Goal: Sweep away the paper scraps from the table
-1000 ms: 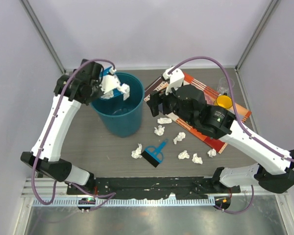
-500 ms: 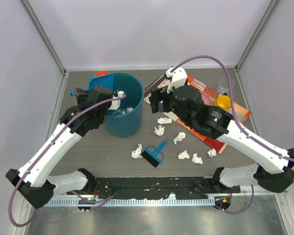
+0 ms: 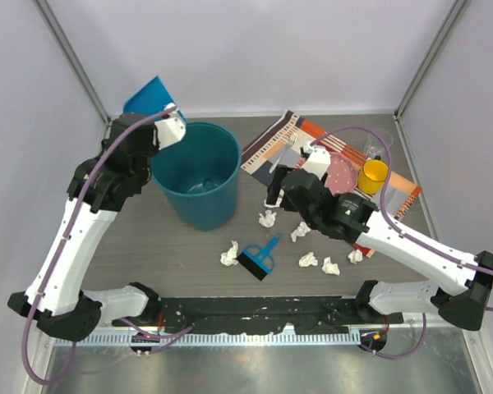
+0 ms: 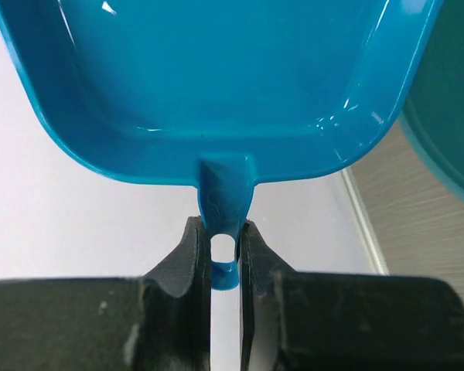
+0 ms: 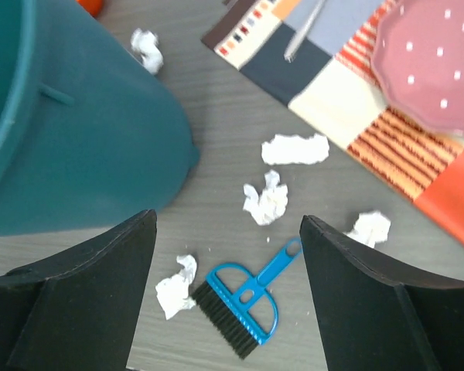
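My left gripper (image 3: 163,115) is shut on the handle (image 4: 226,232) of the blue dustpan (image 3: 150,95), held up behind the teal bin (image 3: 199,171); the pan (image 4: 216,77) looks empty. My right gripper (image 3: 278,190) is open and empty (image 5: 228,224), above the blue hand brush (image 5: 243,297), which lies flat on the table (image 3: 148,246). Several white paper scraps lie around the brush (image 3: 259,259): one (image 3: 267,218) behind it, one (image 3: 229,254) at its bristles, and others (image 3: 308,260) to its right. In the right wrist view scraps show by the bristles (image 5: 174,284), past the handle (image 5: 267,199) and by the placemat (image 5: 295,149).
A striped patchwork placemat (image 3: 398,193) at the back right carries a pink plate (image 3: 338,171), a yellow cup (image 3: 375,174) and a metal utensil (image 5: 301,35). A clear glass (image 3: 376,146) stands behind them. One scrap (image 5: 146,46) lies behind the bin. Pale walls surround the table.
My left arm has lifted the dustpan from over the bin up to the back left. My right gripper has moved nearer, over the brush, uncovering the pink plate.
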Action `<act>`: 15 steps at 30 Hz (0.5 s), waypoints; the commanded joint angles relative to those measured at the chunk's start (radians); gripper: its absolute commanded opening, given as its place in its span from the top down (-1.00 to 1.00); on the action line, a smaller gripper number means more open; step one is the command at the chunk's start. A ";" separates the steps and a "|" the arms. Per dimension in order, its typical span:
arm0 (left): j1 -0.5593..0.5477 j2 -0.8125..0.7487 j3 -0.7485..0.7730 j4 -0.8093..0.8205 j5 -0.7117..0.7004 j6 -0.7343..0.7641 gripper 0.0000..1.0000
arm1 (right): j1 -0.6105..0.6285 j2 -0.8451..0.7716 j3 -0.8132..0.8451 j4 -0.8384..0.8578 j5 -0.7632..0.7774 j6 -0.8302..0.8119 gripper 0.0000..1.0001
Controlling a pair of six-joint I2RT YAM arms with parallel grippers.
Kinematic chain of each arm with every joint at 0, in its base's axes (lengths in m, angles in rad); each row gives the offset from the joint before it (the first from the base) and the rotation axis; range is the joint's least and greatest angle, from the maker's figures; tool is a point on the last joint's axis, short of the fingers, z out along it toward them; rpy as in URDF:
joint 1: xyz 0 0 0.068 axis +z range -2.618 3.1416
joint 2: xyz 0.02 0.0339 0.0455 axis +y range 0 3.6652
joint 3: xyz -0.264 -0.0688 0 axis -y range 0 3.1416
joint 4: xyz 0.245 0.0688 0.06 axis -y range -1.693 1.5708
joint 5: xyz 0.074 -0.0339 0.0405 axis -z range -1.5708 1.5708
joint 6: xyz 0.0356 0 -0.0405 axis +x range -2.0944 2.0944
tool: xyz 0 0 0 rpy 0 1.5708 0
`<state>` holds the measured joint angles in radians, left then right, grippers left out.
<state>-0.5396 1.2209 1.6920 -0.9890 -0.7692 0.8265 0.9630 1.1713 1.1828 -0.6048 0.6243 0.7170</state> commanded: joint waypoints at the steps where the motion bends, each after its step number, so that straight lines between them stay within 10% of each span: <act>1: 0.130 -0.031 -0.031 0.024 0.184 -0.142 1.00 | 0.000 0.086 0.009 -0.206 -0.023 0.351 -0.61; 8: 0.297 -0.136 -0.165 0.131 0.383 -0.204 1.00 | 0.046 0.198 -0.130 -0.274 -0.072 0.731 -0.65; 15: 0.323 -0.136 -0.255 0.167 0.418 -0.171 1.00 | 0.051 0.338 -0.051 -0.231 -0.133 0.544 -0.58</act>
<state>-0.2344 1.0805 1.4460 -0.9089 -0.4107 0.6582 1.0145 1.4601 1.0542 -0.8303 0.5011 1.2442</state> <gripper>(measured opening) 0.130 0.769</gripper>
